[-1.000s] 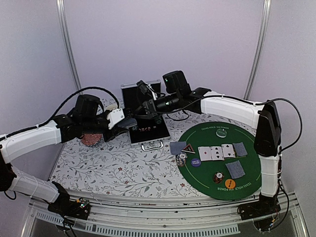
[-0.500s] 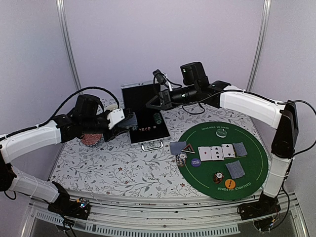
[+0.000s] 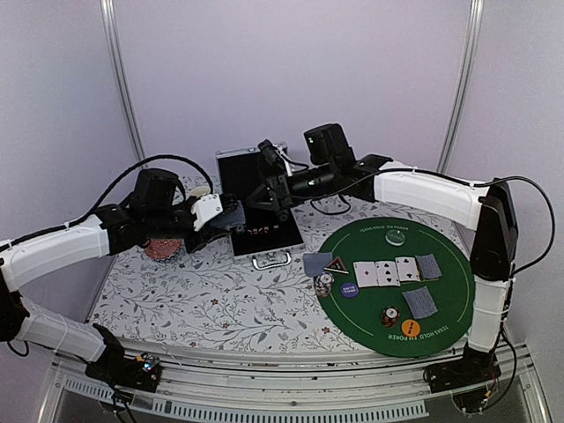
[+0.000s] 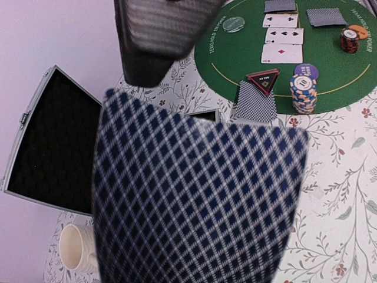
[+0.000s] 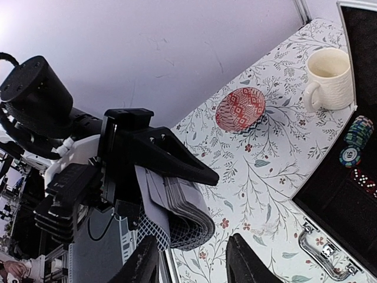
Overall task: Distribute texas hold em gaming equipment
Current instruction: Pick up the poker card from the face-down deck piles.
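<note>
My left gripper (image 3: 226,218) is shut on a thick deck of blue-grey-backed cards (image 5: 184,213), held above the table's left half; the deck's checked back (image 4: 200,194) fills the left wrist view. My right gripper (image 5: 193,240) is open, and the deck's free end lies just ahead of its two fingers (image 5: 145,262). On the green mat (image 3: 454,295) lie three face-up cards (image 3: 386,271), face-down cards (image 3: 420,302), a triangular marker (image 3: 336,264), chip stacks (image 3: 325,283), a purple button (image 3: 349,288) and an orange button (image 3: 410,329).
An open black case (image 3: 260,231) sits behind the middle of the table, chips (image 5: 358,132) inside it. A cream mug (image 5: 330,79) and a red patterned bowl (image 5: 240,109) stand at the back left. The floral cloth (image 3: 220,300) runs to the near edge.
My right gripper lifted away to the right, then came back toward the deck, and its jaws went from shut to open. The left arm and its deck stayed still.
</note>
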Available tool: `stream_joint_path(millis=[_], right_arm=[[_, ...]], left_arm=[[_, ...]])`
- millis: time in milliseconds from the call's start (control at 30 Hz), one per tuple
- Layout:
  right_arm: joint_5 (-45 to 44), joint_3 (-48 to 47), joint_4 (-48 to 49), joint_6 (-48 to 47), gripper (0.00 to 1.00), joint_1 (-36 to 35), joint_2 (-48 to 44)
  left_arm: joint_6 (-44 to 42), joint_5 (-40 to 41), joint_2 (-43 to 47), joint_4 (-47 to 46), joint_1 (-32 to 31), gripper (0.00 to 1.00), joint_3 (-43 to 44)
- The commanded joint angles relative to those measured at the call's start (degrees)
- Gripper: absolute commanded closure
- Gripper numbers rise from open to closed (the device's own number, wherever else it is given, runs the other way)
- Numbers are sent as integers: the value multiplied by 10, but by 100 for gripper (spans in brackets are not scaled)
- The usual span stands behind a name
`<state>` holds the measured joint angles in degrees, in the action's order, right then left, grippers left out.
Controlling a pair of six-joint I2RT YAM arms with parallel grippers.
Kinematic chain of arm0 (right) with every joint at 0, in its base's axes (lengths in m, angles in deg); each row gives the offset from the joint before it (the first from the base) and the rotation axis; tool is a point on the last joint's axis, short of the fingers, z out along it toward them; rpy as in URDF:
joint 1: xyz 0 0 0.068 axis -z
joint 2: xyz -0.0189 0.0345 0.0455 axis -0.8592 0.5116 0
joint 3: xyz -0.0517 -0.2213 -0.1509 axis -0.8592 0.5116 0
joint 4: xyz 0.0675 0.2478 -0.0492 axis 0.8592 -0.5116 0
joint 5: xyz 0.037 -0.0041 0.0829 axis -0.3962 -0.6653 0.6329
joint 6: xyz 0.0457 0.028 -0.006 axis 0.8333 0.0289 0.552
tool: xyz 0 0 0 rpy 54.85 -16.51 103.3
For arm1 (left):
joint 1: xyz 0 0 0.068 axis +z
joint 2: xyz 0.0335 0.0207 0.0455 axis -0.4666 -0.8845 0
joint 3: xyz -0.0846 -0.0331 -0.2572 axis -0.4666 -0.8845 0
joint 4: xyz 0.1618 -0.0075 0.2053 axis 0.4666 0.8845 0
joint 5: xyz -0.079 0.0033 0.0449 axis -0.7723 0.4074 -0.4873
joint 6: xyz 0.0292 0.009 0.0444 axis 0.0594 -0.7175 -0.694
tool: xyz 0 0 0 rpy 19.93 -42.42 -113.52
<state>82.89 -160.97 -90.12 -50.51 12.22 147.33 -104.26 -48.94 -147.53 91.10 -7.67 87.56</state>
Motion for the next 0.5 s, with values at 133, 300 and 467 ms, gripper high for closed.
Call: stream_joint_path(millis=[133,300,467], right_arm=[[38,-47,16,8,63,-14,44],[40,-50,18,11,69,-16,49],[61,-54,32,21,82,-17,57]], left_arm=[[-2,-8,2,-14,-5,74,8],[-1,-10,1,-13,-5,74,8],[-1,-9,1,-13,-5,74,8]])
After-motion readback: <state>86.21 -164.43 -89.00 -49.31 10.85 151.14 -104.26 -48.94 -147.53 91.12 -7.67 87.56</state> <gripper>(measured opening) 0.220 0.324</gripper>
